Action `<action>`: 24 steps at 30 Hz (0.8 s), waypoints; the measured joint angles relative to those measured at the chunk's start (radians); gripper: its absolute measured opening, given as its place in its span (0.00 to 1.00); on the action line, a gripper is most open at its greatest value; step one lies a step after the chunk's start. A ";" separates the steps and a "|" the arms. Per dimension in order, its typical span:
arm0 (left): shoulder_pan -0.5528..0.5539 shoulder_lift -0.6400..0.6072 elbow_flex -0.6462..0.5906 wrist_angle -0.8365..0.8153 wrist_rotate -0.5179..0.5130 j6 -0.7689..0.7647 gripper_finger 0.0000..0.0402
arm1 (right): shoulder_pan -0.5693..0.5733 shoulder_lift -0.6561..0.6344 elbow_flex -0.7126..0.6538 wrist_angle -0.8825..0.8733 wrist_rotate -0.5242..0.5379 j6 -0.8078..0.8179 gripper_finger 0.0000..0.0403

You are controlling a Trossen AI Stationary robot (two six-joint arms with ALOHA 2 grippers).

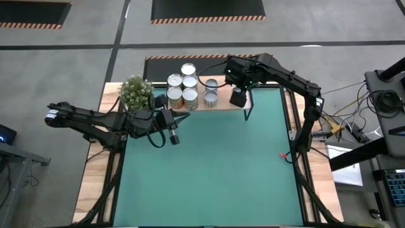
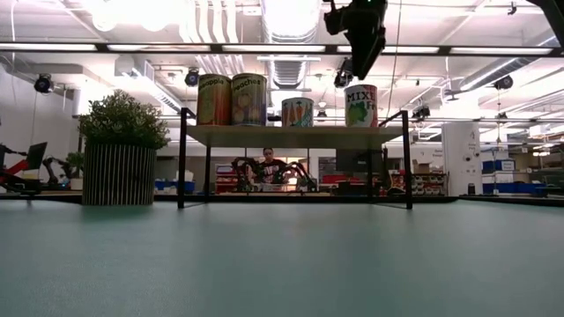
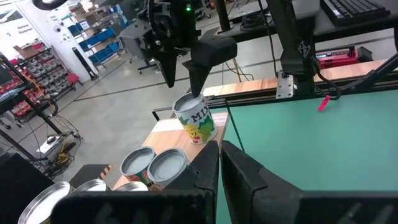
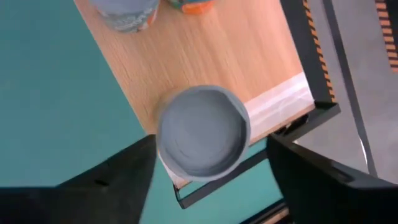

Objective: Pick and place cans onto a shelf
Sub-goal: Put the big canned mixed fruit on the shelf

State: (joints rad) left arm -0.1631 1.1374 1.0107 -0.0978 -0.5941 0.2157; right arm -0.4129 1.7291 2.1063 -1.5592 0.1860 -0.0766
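Observation:
The light-wood shelf [image 1: 224,101] stands at the table's far edge. Several cans [image 1: 188,82] stand on their bases on its board, with silvery tops up. One more can [image 4: 202,130], labelled "MIX" [image 2: 360,106], stands near the shelf's right end. My right gripper [image 2: 363,62] hangs open just above this can and points down. Its fingers [image 4: 124,177] show on either side of the can's top and touch nothing. My left gripper [image 1: 172,134] is shut and empty. It is held above the green table, near the shelf's left half.
A potted green plant [image 1: 136,92] stands at the shelf's left end. The shelf's thin black legs [image 2: 181,158] rest on the green table top [image 1: 209,171]. Near the table's right edge lies a small red thing [image 1: 284,155]. Beyond the table is the room.

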 joint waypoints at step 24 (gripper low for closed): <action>0.000 0.002 0.002 0.001 0.001 0.000 0.00 | 0.012 0.003 -0.172 0.122 0.054 -0.010 0.03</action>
State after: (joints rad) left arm -0.1631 1.1393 1.0122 -0.0967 -0.5934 0.2153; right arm -0.4014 1.7321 1.9346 -1.4371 0.2403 -0.0862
